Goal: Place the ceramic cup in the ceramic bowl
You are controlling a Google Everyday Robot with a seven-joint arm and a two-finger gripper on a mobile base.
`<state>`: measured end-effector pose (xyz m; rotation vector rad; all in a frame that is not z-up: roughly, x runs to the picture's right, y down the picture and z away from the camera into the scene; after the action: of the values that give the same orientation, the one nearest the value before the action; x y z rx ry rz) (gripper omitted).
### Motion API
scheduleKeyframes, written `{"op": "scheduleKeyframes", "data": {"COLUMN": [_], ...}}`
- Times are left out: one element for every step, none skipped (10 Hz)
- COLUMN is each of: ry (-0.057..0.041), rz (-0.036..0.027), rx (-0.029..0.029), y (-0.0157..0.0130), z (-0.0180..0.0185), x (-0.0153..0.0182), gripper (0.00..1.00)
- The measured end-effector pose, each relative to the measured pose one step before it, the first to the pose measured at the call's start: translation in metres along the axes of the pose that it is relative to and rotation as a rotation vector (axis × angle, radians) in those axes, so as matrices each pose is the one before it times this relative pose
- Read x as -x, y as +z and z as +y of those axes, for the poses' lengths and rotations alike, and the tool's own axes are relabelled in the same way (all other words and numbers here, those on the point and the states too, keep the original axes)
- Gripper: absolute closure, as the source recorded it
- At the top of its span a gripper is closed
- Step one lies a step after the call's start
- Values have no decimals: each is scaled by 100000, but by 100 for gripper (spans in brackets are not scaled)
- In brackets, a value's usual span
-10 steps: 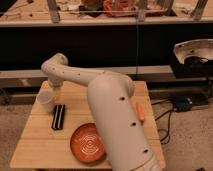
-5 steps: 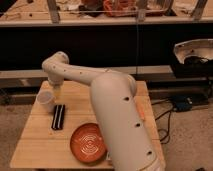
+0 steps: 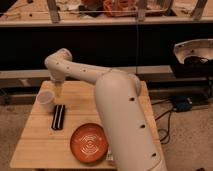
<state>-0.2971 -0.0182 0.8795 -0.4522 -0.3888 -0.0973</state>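
The ceramic cup (image 3: 45,100) is a small off-white cylinder standing upright near the left edge of the wooden table (image 3: 75,97). The ceramic bowl (image 3: 89,142) is orange-red with pale rings inside and sits at the table's front, partly behind my arm. My gripper (image 3: 59,90) hangs from the wrist just right of the cup, above the table and close to the cup's rim. The bowl holds nothing.
A black rectangular block (image 3: 58,117) lies between cup and bowl. My bulky white arm (image 3: 122,115) covers the table's right half. A dark shelf unit stands behind, a metal basin (image 3: 194,56) at right, and a cable and box (image 3: 183,103) on the floor.
The arm has shifted slightly, and the gripper has risen a little next to the cup. The cup, block and bowl have not moved.
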Motion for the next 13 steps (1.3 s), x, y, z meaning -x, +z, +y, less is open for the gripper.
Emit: {"op": "scheduleKeyframes", "data": {"ry": [-52,-51,426,321,654,1003,797,254,29,-546,-316,-677,-690], "rz": [-167,-13,2621,1479,577,284,379,266,817,243,-22,35,90], "rx": [38,424,350,516,226,-92,-150,424,563,236,21,-170,-216], "y": [-500,-863,-624,-333,-433,-171,71,315,762,683,444,459,221], "z": [-287,-335,-466,-310,-416,-547,-461,-300,-439,-273,-195,-266,-201], "x": [327,574,135,412,265,35,-30,469,511,809,435,656,485], "gripper": [20,20,20,20,20,20,20,20,20,20,20,20,20]}}
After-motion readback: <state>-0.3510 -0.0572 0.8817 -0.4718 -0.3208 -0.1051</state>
